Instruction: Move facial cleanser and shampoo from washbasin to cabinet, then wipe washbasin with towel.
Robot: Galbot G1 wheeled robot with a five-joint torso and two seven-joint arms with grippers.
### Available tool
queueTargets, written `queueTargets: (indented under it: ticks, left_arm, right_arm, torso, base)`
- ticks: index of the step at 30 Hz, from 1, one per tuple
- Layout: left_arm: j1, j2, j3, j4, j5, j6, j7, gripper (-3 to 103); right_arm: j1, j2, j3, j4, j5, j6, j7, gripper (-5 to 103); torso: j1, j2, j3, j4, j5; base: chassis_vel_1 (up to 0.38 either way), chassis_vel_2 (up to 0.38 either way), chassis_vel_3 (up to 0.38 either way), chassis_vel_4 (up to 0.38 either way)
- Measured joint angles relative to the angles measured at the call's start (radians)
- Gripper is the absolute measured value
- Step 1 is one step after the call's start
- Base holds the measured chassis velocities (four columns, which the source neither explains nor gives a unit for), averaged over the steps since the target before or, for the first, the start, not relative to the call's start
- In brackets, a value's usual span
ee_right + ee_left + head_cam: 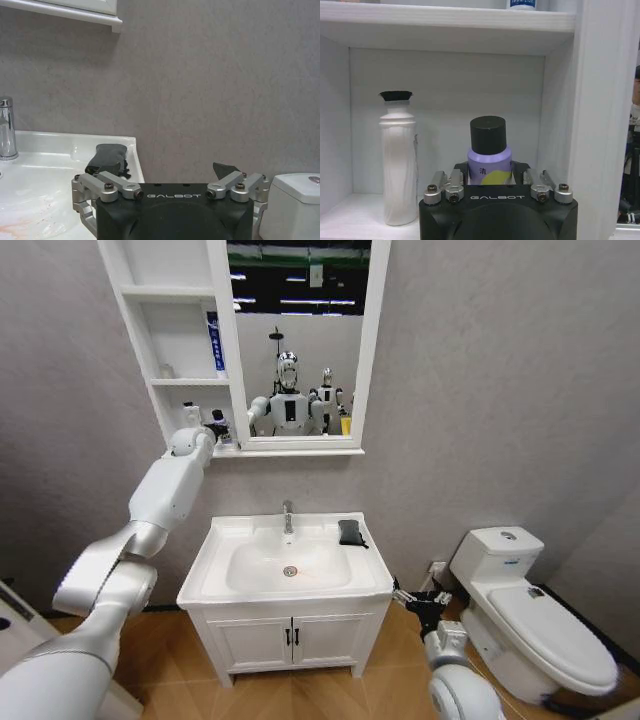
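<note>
Landmark: basin [215, 562].

Right gripper [408, 598] low, just off the basin's front right corner, beside the toilet [530, 620]. Fingers spread wide, nothing between them; same in right wrist view [175, 187].

Towel [350, 532] lies folded on the basin's rear right rim, right of the tap [288, 517]. Right wrist view shows it [107, 157] on the rim near the wall, apart from the gripper. Bowl holds only the drain [290, 570] and a reddish stain.

Left arm reaches up and left of the basin to the cabinet [135, 325]. Left gripper [213, 430] at the bottom niche, beside the mirror [295, 340]. Left wrist view: gripper [492, 182] has a purple bottle [489, 160] with black cap between its fingers, upright in the niche. Cannot tell if the fingers clamp it or stand just clear. White bottle [398, 160] with dark top stands upright in the same niche, apart from the purple one. Blue-labelled tube [213, 342] stands in the middle niche, above.
</note>
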Motion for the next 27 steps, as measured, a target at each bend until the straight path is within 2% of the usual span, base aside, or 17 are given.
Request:
queueTargets:
  ticks: [3,5,6,8,9,11,13,14,17,19,20,22,23,24,25,26,27]
  left_arm:
    - [-0.003,0.001,-0.001,0.007,0.007,0.000,-0.001,53]
    - [-0.008,0.003,-0.002,0.014,0.011,0.000,-0.002,64]
    - [-0.008,0.003,-0.002,0.014,0.011,0.000,-0.002,64]
    - [-0.008,0.006,-0.002,0.011,0.011,0.000,-0.001,81]
    - [-0.008,0.006,-0.002,0.011,0.011,0.000,-0.001,81]
    - [-0.001,0.012,-0.003,-0.009,0.006,-0.001,-0.001,92]
    - [0.005,0.017,-0.004,-0.025,-0.002,0.001,-0.002,92]
    - [0.021,0.032,-0.004,-0.069,-0.034,0.021,-0.021,98]
    - [0.033,0.042,-0.005,-0.101,-0.056,0.035,-0.036,98]
    - [0.094,0.085,-0.028,-0.233,-0.089,0.060,-0.086,100]
    - [0.094,0.085,-0.028,-0.233,-0.089,0.060,-0.086,100]
    - [0.199,0.150,-0.059,-0.425,-0.141,0.096,-0.172,100]
    - [0.199,0.150,-0.059,-0.425,-0.141,0.096,-0.172,100]
    - [0.267,0.185,-0.078,-0.538,-0.170,0.113,-0.210,100]
    - [0.267,0.185,-0.078,-0.538,-0.170,0.113,-0.210,100]
    - [0.330,0.215,-0.096,-0.628,-0.193,0.119,-0.238,100]
    - [0.450,0.266,-0.139,-0.768,-0.233,0.117,-0.287,100]
  right_arm:
    - [-0.002,0.002,-0.001,-0.003,0.000,0.003,-0.001,100]
    - [-0.003,0.005,-0.003,-0.007,-0.002,0.006,-0.002,100]
    - [-0.003,0.005,-0.003,-0.007,-0.002,0.006,-0.002,100]
    - [-0.003,0.006,-0.006,-0.010,-0.005,0.009,-0.005,100]
    - [-0.003,0.006,-0.006,-0.010,-0.005,0.009,-0.005,100]
    - [-0.002,0.005,-0.006,-0.010,-0.005,0.009,-0.005,100]
    - [-0.002,0.005,-0.005,-0.010,-0.005,0.010,-0.004,100]
    - [-0.002,0.004,-0.004,-0.012,-0.005,0.012,-0.003,100]
    - [-0.002,0.004,-0.003,-0.012,-0.005,0.014,-0.003,100]
    - [-0.002,0.004,-0.002,-0.008,-0.004,0.014,-0.001,100]
    - [-0.002,0.004,-0.002,-0.008,-0.004,0.014,-0.001,100]
    - [0.002,0.004,-0.003,-0.002,-0.002,0.013,0.000,100]
    - [0.002,0.004,-0.003,-0.002,-0.002,0.013,0.000,100]
    - [0.008,0.004,-0.004,-0.002,-0.001,0.012,0.000,100]
    - [0.008,0.004,-0.004,-0.002,-0.001,0.012,0.000,100]
    - [0.012,0.004,-0.004,-0.001,0.000,0.012,0.000,100]
    - [0.019,0.004,-0.007,0.004,0.000,0.011,-0.002,100]
  torso:
    - [0.000,0.000,0.000,0.0001,-0.0002]
    - [0.000,0.000,0.000,0.0002,-0.0001]
    - [0.000,0.000,0.000,0.0002,-0.0001]
    - [0.000,0.000,0.000,0.0001,-0.0001]
    - [0.000,0.000,0.000,0.0001,-0.0001]
    - [0.000,0.000,0.000,0.0000,-0.0001]
    - [0.000,0.000,0.000,0.0000,-0.0001]
    - [0.000,0.000,0.000,0.0001,0.0000]
    - [0.000,0.000,0.000,0.0000,0.0000]
    - [0.000,0.000,0.000,-0.0002,0.0000]
    - [0.000,0.000,0.000,-0.0002,0.0000]
    - [0.000,0.000,0.000,-0.0001,-0.0002]
    - [0.000,0.000,0.000,-0.0001,-0.0002]
    - [0.000,0.000,0.000,0.0000,-0.0002]
    - [0.000,0.000,0.000,0.0000,-0.0002]
    - [0.000,0.000,0.000,0.0001,-0.0001]
    - [0.000,0.000,0.000,0.0000,0.0000]
  base:
    - [0.000,0.000,0.000,0.000]
    - [0.000,0.000,0.000,0.000]
    - [0.000,0.000,0.000,0.000]
    - [0.000,0.000,0.000,0.000]
    - [0.000,0.000,0.000,0.000]
    - [0.000,0.000,0.000,0.000]
    - [0.000,0.000,0.000,0.000]
    - [0.000,0.000,0.000,0.000]
    - [0.000,0.000,0.000,0.000]
    - [0.000,0.000,0.000,0.000]
    - [0.000,0.000,0.000,0.000]
    - [0.000,0.000,0.000,0.000]
    - [0.000,0.000,0.000,0.000]
    - [0.000,0.000,0.000,0.000]
    - [0.000,0.000,0.000,0.000]
    - [0.000,0.000,0.000,0.000]
    - [0.000,0.000,0.000,0.000]
